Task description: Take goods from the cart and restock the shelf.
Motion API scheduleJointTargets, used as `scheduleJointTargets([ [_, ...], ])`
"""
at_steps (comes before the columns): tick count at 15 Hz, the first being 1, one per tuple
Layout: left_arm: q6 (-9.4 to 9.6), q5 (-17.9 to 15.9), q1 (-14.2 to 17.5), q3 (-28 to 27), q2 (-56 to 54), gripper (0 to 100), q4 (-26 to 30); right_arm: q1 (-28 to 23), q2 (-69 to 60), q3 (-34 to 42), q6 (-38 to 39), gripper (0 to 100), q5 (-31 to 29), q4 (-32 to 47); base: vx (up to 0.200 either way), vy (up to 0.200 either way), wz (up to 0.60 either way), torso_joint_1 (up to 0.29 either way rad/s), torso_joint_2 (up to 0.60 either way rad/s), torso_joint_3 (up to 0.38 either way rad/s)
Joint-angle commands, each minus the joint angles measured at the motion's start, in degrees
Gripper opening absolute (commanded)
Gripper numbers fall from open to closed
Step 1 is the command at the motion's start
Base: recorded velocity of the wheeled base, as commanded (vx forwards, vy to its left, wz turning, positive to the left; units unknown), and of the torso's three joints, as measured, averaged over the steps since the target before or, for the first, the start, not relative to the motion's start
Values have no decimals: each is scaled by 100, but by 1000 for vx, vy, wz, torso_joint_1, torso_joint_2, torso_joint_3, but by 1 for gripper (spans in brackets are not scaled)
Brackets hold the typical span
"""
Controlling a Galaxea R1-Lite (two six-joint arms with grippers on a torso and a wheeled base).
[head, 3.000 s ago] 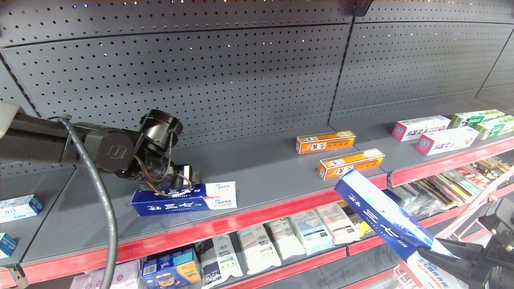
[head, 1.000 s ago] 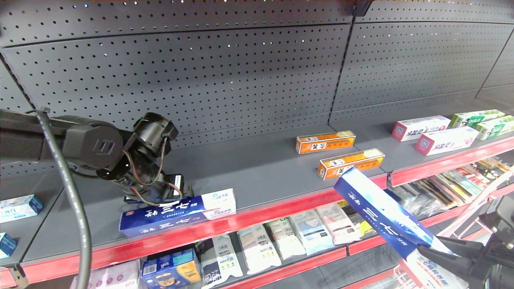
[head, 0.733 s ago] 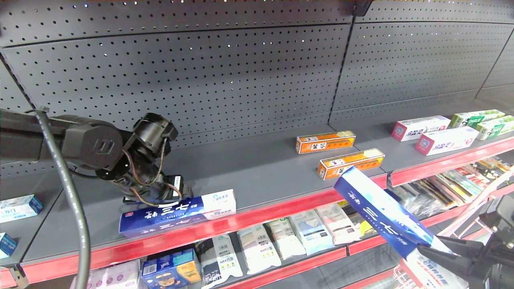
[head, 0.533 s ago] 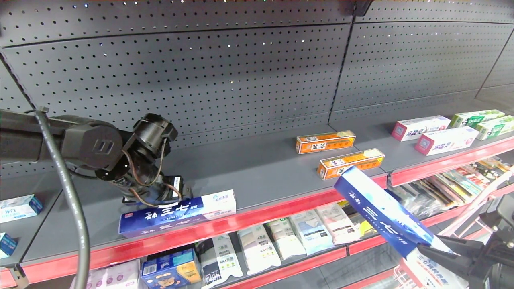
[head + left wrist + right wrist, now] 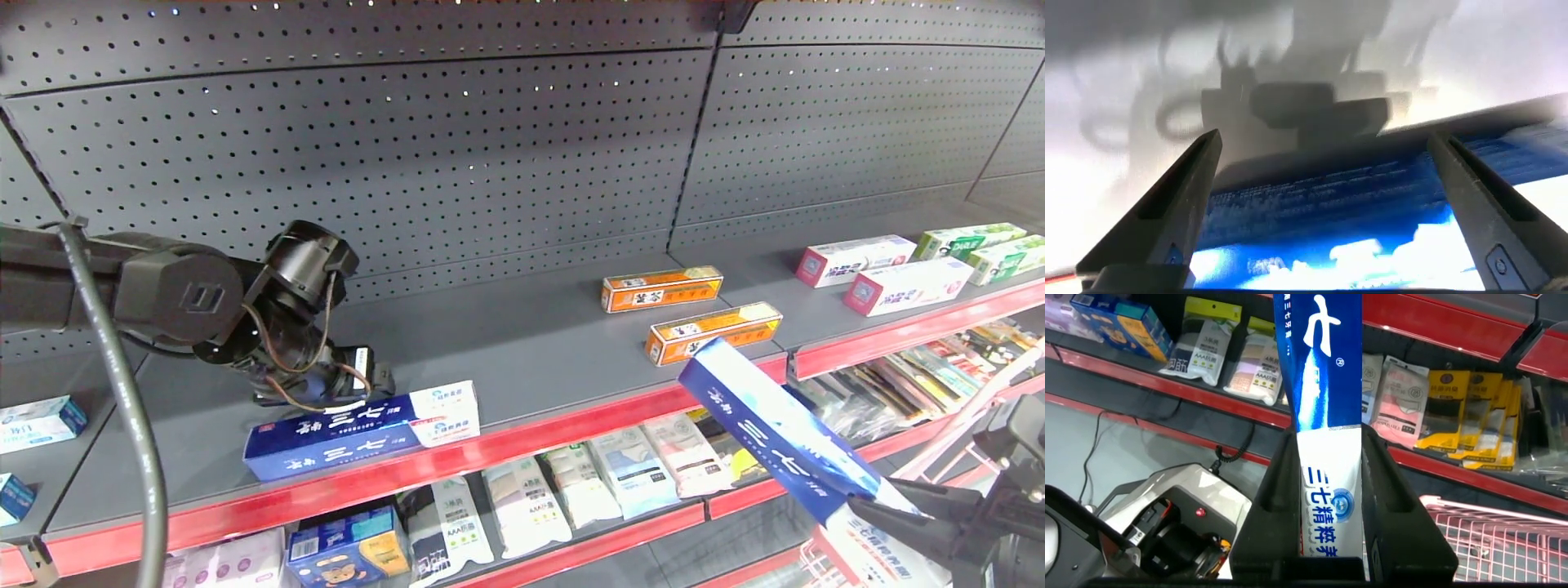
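A grey shelf with a red front lip crosses the head view. At about 8 o'clock a long blue and white box lies flat along the front edge, its white end toward the centre. The left arm's jaws stand just behind and above this box, spread wide open, one on either side of its blue face. At 4 o'clock the right arm's jaws are closed on the white end of a second blue and white box, which is held in the air, tilted up toward the shelf's lip. Near 3 o'clock two orange boxes lie on the shelf, with pink and white boxes and green boxes farther along at 2 o'clock. Soft packets fill the lower shelf at 6 o'clock. The pink wire cart sits at 5 o'clock.
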Motion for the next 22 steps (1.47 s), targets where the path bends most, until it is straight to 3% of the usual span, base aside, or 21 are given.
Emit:
scheduleJointTargets([
  [1, -3, -1, 10, 23, -33, 100, -151, 2, 19, -10, -7, 0, 10, -3, 0, 0, 0, 0, 0, 0],
  [6, -3, 17, 1, 41, -481, 100, -248, -7, 27, 17, 1, 0, 1, -3, 0, 0, 0, 0, 0, 0],
  [9, 5, 17, -87, 621, -964, 100, -344, -24, 45, -18, 1, 0, 1, -30, 0, 0, 0, 0, 0, 0],
  [13, 23, 149, -289, 1948, -1298, 100, -1707, -16, 19, -264, 1, 0, -8, -3, 0, 0, 0, 0, 0, 0],
  [15, 32, 175, -403, 2212, -1483, 100, -2067, -24, 19, -326, 1, 0, -8, 5, 0, 0, 0, 0, 0, 0],
  [22, 32, 386, -720, 2783, -2652, 100, -2084, -112, 80, -203, 1, 0, -52, 5, 0, 0, 0, 0, 0, 0],
])
